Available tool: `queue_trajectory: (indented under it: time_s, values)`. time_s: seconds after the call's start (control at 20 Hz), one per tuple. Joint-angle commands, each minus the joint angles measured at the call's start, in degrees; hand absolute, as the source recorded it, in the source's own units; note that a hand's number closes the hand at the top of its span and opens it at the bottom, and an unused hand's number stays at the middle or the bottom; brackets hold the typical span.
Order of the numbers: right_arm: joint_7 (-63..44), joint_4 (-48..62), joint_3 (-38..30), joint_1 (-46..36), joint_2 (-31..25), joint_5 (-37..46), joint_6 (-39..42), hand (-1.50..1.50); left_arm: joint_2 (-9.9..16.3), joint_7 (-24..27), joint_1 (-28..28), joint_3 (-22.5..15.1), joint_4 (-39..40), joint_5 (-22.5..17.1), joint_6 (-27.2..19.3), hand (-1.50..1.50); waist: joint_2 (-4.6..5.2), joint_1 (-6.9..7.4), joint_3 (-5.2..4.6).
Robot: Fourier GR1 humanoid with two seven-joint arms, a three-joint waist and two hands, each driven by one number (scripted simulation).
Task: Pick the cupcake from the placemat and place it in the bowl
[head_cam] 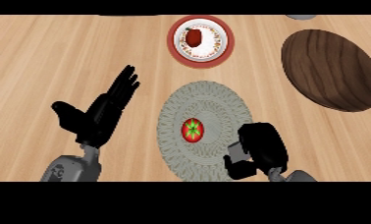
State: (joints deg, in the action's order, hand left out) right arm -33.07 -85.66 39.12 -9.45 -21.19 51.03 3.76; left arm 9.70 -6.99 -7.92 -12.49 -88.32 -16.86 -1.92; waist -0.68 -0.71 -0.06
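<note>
Wooden counter [58, 46]: pale planks fill the head view, grain running up the view.
Placemat [217, 100]: round, grey and woven, lying low at the centre of the counter.
Cupcake [193, 129]: red with a green star-shaped top, sitting on the placemat left of its middle — untouched by either hand.
Bowl [217, 46]: white inside with a red rim, at the far side of the counter above the placemat; a dark red item [194, 37] lies inside it, left of centre.
Dark wooden board [326, 70]: a large oval at the right, well apart from the bowl and cut off by the view's edge.
Right hand [259, 149]: black, over the placemat's lower right edge, just beside the cupcake but clear of it — fingers curled inward with nothing held between them.
Left hand [98, 112]: black, at the lower left over bare wood, resting with fingers straight and pointing up the view, thumb spread to the left, holding nothing.
Grey object [301, 16]: a sliver at the top right edge, too little showing to identify.
</note>
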Motion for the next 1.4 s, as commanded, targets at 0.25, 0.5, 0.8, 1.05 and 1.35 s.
queue_trajectory:
  time_s: [0.25,0.5,0.8,1.05,1.35]
  values:
    - [19.67,-16.95,-9.78,14.28,-24.51,-3.71,-9.32,1.50,1.17,-3.30,0.54,2.30,-3.24,-1.81,0.75,0.00,0.34,-0.54,0.06]
    - [18.19,-33.12,-18.63,18.00,-28.74,-12.22,-5.89,1.50,-0.65,1.67,2.93,0.72,0.34,1.51,0.43,0.00,0.36,-0.81,-0.01]
    - [16.24,-46.37,-34.65,24.29,-34.09,-20.36,-5.98,1.50,0.94,-2.13,3.12,1.54,-5.56,0.71,0.36,0.00,0.18,-0.91,0.03]
    - [17.42,-46.33,-47.14,24.27,-33.03,-28.90,-0.76,1.50,1.41,-0.08,2.88,3.57,-2.70,-0.63,3.90,0.00,0.55,0.09,0.04]
    - [16.55,-39.98,-52.67,14.75,-30.83,-35.04,5.76,1.50,0.82,0.35,4.59,3.13,-2.40,0.32,5.66,0.00,0.67,0.91,0.03]
